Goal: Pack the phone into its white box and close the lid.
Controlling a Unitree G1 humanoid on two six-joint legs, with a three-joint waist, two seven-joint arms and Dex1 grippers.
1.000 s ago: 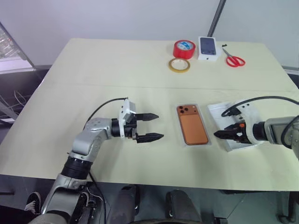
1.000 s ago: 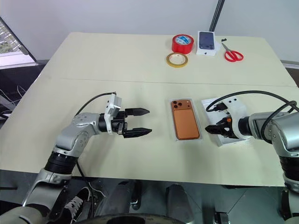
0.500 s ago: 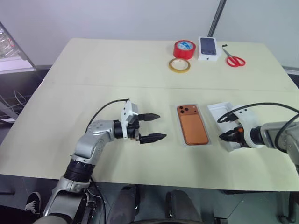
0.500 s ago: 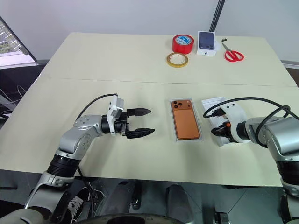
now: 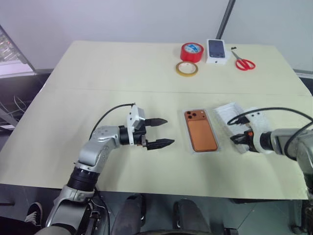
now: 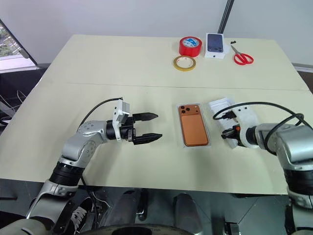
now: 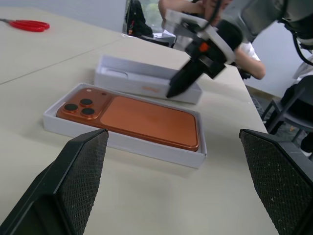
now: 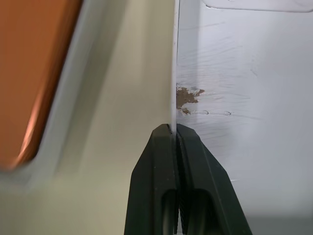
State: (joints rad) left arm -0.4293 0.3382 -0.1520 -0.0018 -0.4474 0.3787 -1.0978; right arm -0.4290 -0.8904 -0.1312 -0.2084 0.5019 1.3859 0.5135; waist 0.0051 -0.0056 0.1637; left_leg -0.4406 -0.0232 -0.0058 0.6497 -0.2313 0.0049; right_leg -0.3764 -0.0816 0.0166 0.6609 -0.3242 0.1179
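Observation:
The copper-orange phone [image 5: 201, 133] lies back-up inside the white box [image 7: 122, 145] at the table's middle. Just right of it lies the lid [image 5: 230, 116], its plain white inside facing up. My right gripper [image 5: 236, 139] is shut on the lid's thin side wall [image 8: 174, 73] near the lid's front corner, the wall pinched between the two black fingers [image 8: 156, 161]. My left gripper [image 5: 168, 131] hovers open to the left of the box. It points level toward the box and holds nothing, and its fingers [image 7: 78, 181] frame the box.
At the table's far edge stand a red tape roll [image 5: 192, 51], a yellow tape ring [image 5: 187, 68], a small white box picturing a dark phone [image 5: 217, 50] and red scissors [image 5: 244, 62]. A person [image 7: 247, 54] sits beyond the table.
My right gripper went from open to shut on the lid's wall and pushed slightly forward, and the lid turned a little toward the box. The left arm has kept still.

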